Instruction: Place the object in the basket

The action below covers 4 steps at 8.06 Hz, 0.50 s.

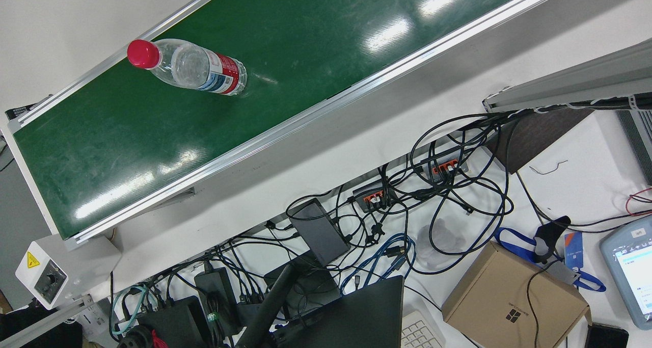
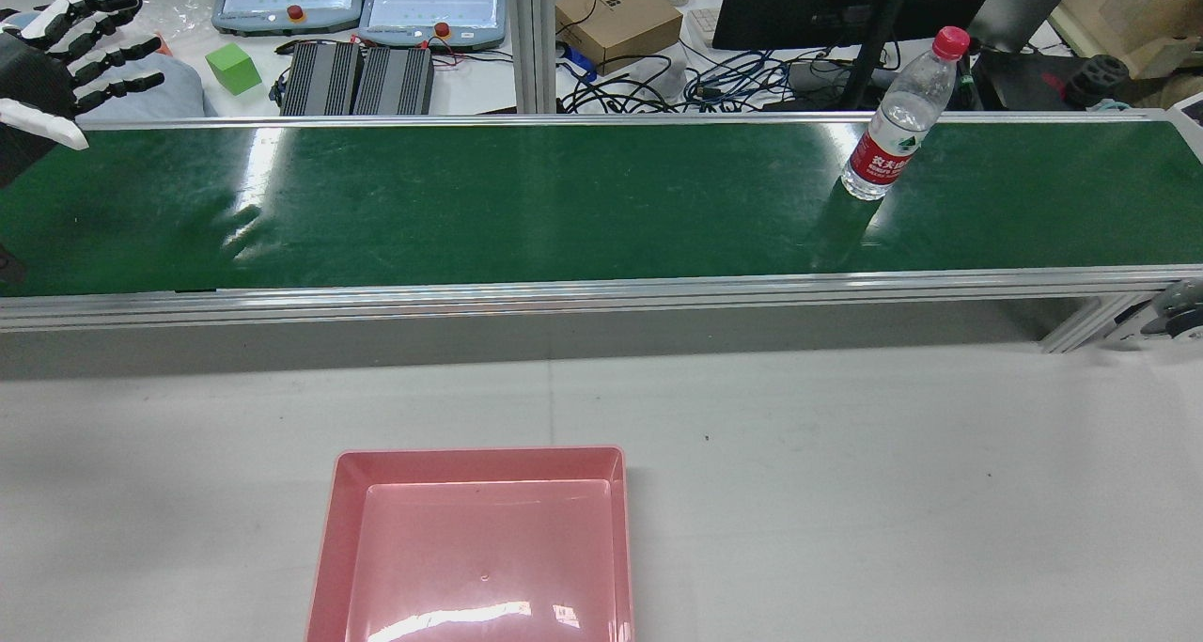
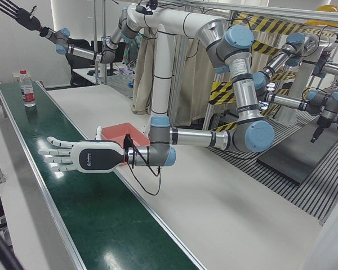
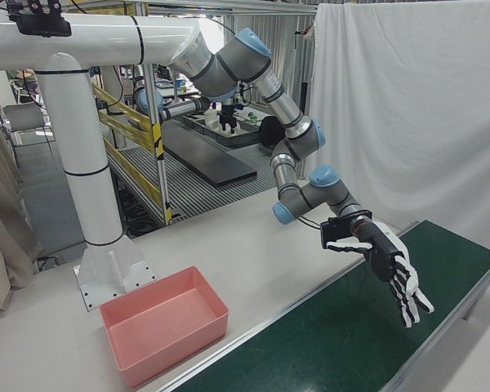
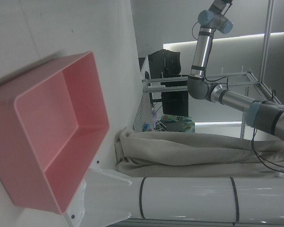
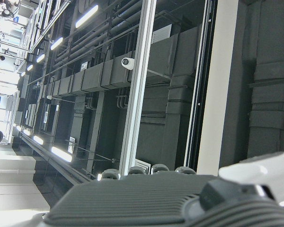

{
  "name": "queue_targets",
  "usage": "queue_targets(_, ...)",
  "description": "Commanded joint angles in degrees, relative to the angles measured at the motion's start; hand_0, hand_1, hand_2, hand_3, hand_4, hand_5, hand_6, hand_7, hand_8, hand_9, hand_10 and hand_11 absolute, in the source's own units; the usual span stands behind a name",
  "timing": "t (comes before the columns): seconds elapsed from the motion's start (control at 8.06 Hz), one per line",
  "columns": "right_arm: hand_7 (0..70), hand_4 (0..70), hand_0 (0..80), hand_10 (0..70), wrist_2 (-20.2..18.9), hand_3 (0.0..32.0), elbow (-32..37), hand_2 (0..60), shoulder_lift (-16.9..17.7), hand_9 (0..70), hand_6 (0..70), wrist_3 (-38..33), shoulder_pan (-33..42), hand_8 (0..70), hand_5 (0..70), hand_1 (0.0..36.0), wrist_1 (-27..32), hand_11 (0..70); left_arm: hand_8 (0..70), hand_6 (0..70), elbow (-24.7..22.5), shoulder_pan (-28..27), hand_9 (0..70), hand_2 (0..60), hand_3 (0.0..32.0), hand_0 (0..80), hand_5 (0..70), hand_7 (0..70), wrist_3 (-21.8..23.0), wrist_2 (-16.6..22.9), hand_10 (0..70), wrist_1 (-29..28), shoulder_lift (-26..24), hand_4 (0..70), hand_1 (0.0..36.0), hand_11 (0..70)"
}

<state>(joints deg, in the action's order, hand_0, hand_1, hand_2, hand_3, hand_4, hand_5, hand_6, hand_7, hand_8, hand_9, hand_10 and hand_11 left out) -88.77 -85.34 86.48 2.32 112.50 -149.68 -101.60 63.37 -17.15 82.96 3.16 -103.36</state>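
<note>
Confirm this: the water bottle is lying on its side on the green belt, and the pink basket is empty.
Not quite. The water bottle stands upright on the green belt, as the rear view shows. The pink basket is indeed empty.

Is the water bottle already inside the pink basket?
No, the water bottle stands upright on the green conveyor belt, and the pink basket holds nothing.

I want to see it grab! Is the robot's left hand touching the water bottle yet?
Apart. The rear view shows the left hand at the belt's far left, the water bottle standing far right, with bare green belt between.
</note>
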Motion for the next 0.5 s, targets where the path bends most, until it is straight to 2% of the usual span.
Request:
queue_targets(0.0, 0.0, 0.0, 0.0, 0.0, 0.0, 0.0, 0.0, 0.0, 0.0, 0.0, 0.0, 0.0, 0.0, 0.0, 0.0, 0.0, 0.0, 0.0, 8.7, 4.4, -0.1, 0.0, 9.4, 0.0, 11.8, 55.3, 27.9, 3.1, 0.0, 0.0, 7.2, 0.0, 0.0, 0.8, 6.7, 11.9)
queue_targets(0.37, 0.0, 0.0, 0.0, 0.0, 0.0, 0.0, -0.1, 0.0, 0.0, 0.0, 0.0, 0.0, 0.0, 0.0, 0.0, 0.0, 0.0, 0.0, 11.4, 5.7, -0.1, 0.1, 11.5, 0.0, 11.4, 55.0, 29.1, 4.1, 0.2, 0.0, 8.3, 0.0, 0.0, 4.0, 6.8, 13.4)
